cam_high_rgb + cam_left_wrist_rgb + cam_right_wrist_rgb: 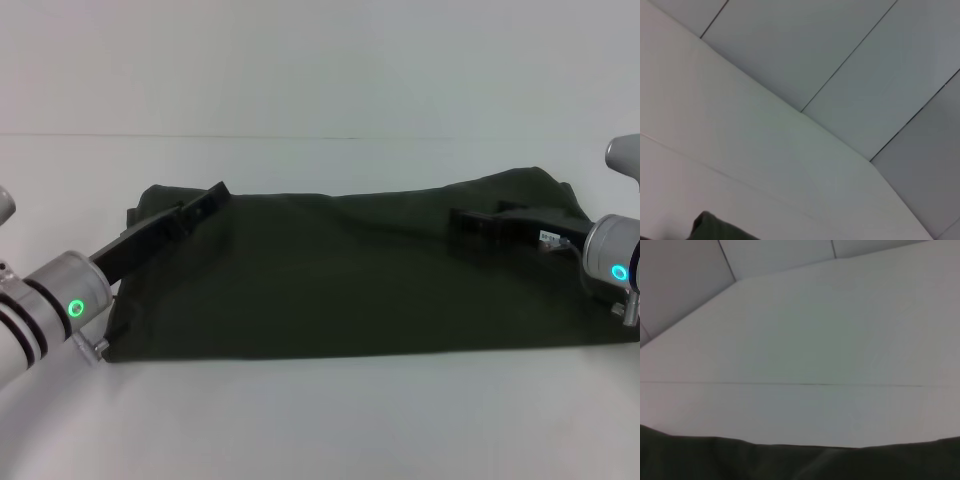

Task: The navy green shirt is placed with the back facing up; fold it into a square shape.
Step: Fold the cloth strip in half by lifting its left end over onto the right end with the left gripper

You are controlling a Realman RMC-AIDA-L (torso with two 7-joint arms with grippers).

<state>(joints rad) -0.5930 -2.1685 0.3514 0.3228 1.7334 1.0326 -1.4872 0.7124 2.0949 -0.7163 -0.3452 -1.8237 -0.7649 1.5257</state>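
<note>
The white worktop [320, 420] carried the navy green shirt [340, 280], which lay spread as a wide band across its middle, plain side up. The left claw [205, 203] lay over the shirt's far left corner, the right claw [470, 225] over its far right part; whether either gripped cloth could not be told.

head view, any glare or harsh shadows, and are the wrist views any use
Head view: flat even light, no glare, only a thin shadow under the shirt; the black left gripper and right gripper barely stand out against the dark cloth. Left wrist view: soft, mostly pale table, a shirt corner. Right wrist view: soft, a shirt strip.
</note>
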